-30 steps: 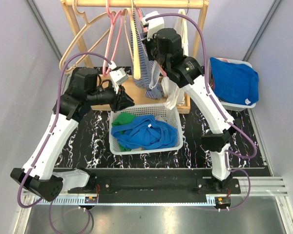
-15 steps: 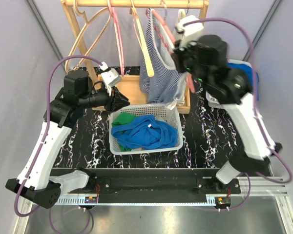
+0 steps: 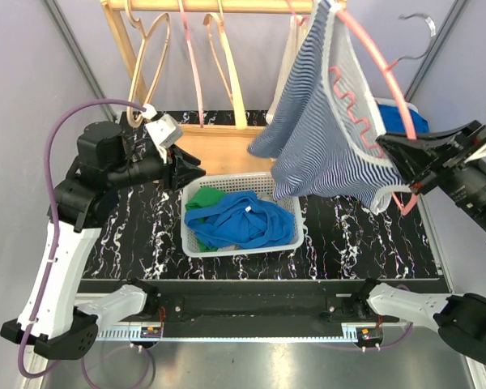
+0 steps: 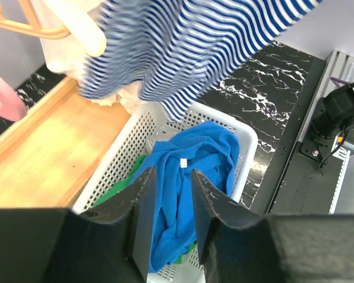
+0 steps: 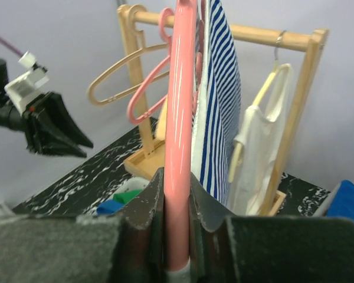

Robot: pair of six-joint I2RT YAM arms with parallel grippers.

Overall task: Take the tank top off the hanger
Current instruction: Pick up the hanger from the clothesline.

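A blue-and-white striped tank top (image 3: 324, 130) hangs on a pink hanger (image 3: 373, 73), held up in the air at the right and off the rail. My right gripper (image 3: 391, 162) is shut on the hanger's lower arm. In the right wrist view the pink hanger (image 5: 180, 88) runs straight up from between the right gripper's (image 5: 177, 177) jaws, with the striped tank top (image 5: 221, 88) draped beside it. My left gripper (image 3: 198, 172) hovers at the white basket's (image 3: 287, 190) left end. The left gripper (image 4: 172, 177) is open with nothing between its fingers, well left of the top.
A wooden rack (image 3: 227, 6) at the back carries empty hangers (image 3: 150, 49) and a white garment (image 3: 294, 49). The basket holds blue and green clothes (image 3: 235, 219). A white bin with a blue cloth (image 3: 405, 117) stands at the right, partly hidden behind the top.
My right arm has pulled the hanger and tank top off the rail and swung them right and up. The left gripper has drawn back to the left and its jaws have widened.
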